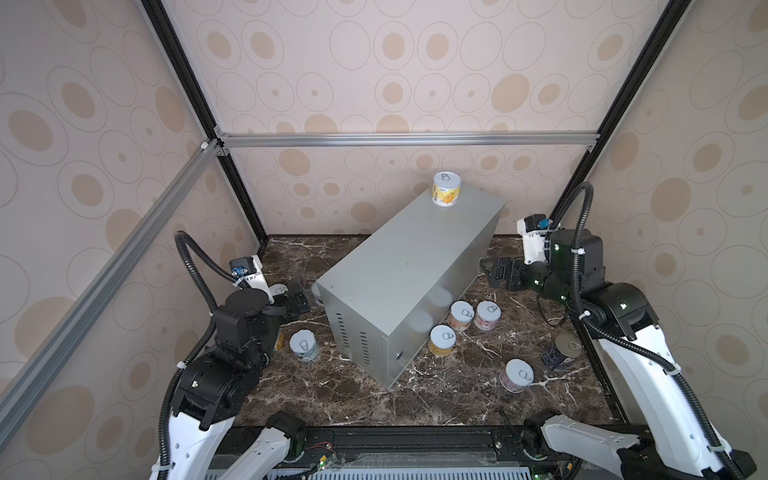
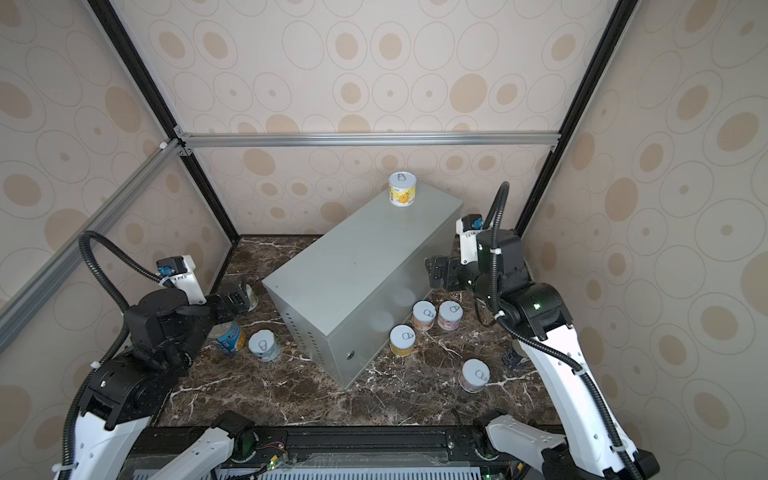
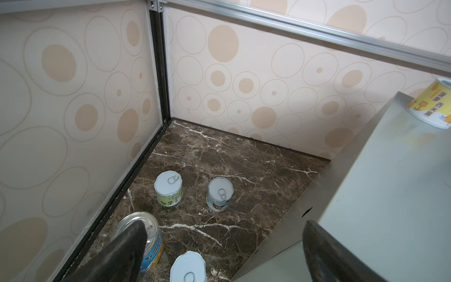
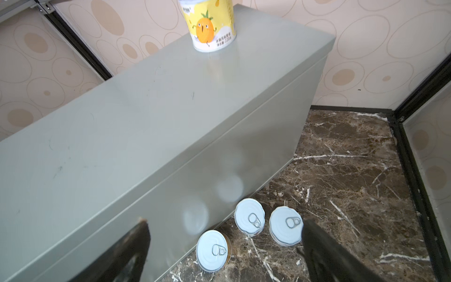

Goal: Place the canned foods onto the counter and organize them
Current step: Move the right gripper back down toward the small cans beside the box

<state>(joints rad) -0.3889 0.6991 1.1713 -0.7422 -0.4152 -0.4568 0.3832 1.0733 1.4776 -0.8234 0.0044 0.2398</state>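
Observation:
The counter (image 1: 399,266) (image 2: 357,266) is a tall grey metal box lying diagonally on the marble. A yellow pineapple can (image 1: 446,189) (image 4: 210,24) stands upright at its far end. Three short cans (image 1: 462,315) (image 4: 249,216) cluster against its right side, with another short can (image 1: 517,375) and a dark navy can (image 1: 563,351) nearer the front right. On the left stand a short can (image 1: 304,345), a blue Progresso can (image 2: 226,336) (image 3: 146,239) and two short cans (image 3: 168,188). My left gripper (image 1: 299,297) (image 3: 224,244) is open and empty beside the counter's near left corner. My right gripper (image 1: 488,270) (image 4: 225,234) is open and empty above the cluster.
Patterned walls with black and aluminium frame posts (image 1: 241,195) close in the marble floor (image 1: 374,399) on three sides. The counter's vent slots (image 1: 353,336) face the front. A black rail (image 1: 395,440) runs along the front edge between the arm bases.

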